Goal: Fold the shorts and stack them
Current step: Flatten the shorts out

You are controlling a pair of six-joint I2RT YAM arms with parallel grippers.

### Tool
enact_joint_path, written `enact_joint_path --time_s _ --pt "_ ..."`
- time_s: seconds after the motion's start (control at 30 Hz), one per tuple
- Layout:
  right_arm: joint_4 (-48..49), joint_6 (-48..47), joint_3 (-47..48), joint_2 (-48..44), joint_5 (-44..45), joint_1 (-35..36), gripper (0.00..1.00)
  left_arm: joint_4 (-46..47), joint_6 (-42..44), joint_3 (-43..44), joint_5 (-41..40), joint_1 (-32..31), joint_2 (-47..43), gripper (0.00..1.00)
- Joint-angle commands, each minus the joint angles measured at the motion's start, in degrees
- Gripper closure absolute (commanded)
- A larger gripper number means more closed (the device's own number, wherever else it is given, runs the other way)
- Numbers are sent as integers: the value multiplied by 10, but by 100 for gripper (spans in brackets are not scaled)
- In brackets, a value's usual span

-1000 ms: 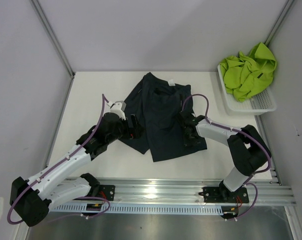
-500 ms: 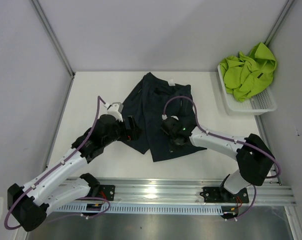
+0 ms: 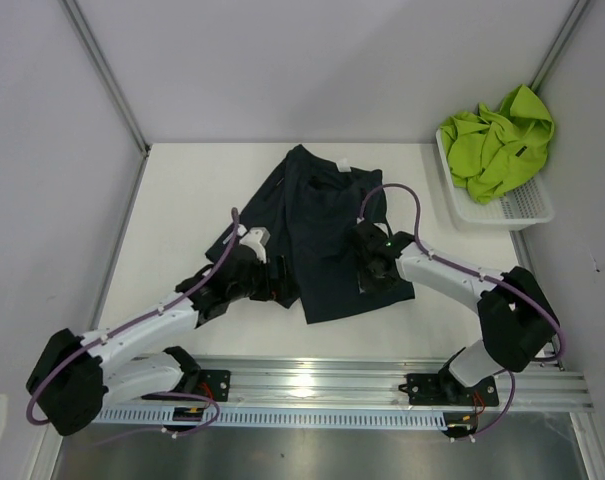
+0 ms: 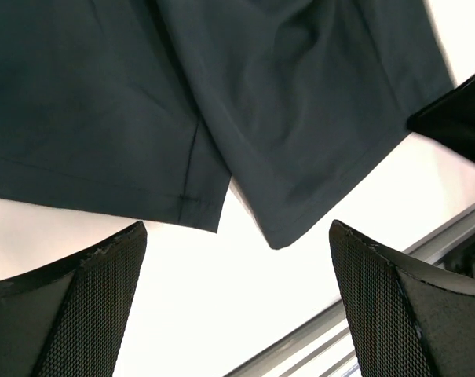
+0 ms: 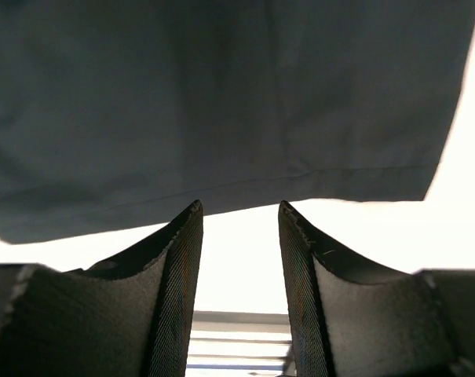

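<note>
Dark navy shorts (image 3: 327,215) spread out, left gripper (image 4: 235,236) wide apart, right gripper (image 5: 240,210) parted, both empty

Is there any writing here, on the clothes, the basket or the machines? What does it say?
No text can be read in any view.
White tag on the dark shorts: too small to read, if it is printed at all.
Small dark patch on the green shorts: too small to tell.
Basket: no writing shows.
</note>
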Motion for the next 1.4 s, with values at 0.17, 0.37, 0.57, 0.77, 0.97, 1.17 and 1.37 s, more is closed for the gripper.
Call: enact_joint_path --time_s 0.17,0.37,0.57,0.77,0.97,1.17,1.37 --pt "26 -64 2 59 -25 -68 53 83 -11 54 5 -25 147 1" --pt "16 -88 33 102 -35 -83 54 95 -7 91 -2 -26 216 1" --pt "-8 -119 60 142 -56 -95 55 93 -8 98 5 -26 229 1" --pt "-10 -130 66 153 -85 -103 71 70 -3 98 -9 -26 214 1" --pt "-11 -150 66 168 -125 -121 87 45 -1 95 -38 -20 189 1" --pt "1 -125 48 132 -192 -79 100 19 2 76 -35 9 138 1" --pt "1 39 78 89 -98 145 100 -57 0 48 -69 9 22 1"
